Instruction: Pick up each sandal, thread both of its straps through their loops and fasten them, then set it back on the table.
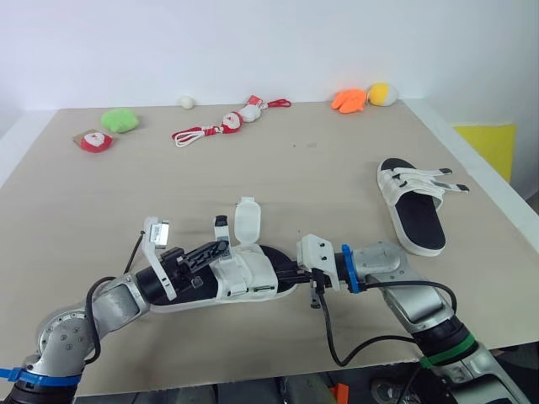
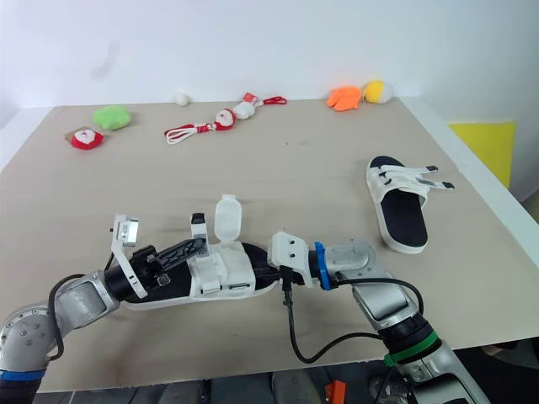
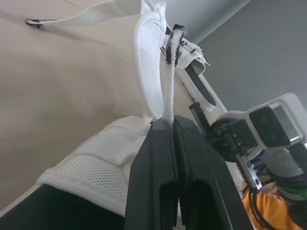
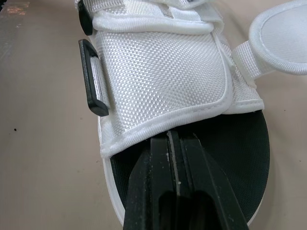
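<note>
The near sandal is lying near the table's front edge. The left gripper is pinching its thin strap (the left wrist view is showing this best). The right gripper is shut at the edge of the white upper. The second sandal is resting toward the table's right edge.

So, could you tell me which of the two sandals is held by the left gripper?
The near sandal, straps open, pinched by the left gripper; the other sandal lies alone farther right.
</note>
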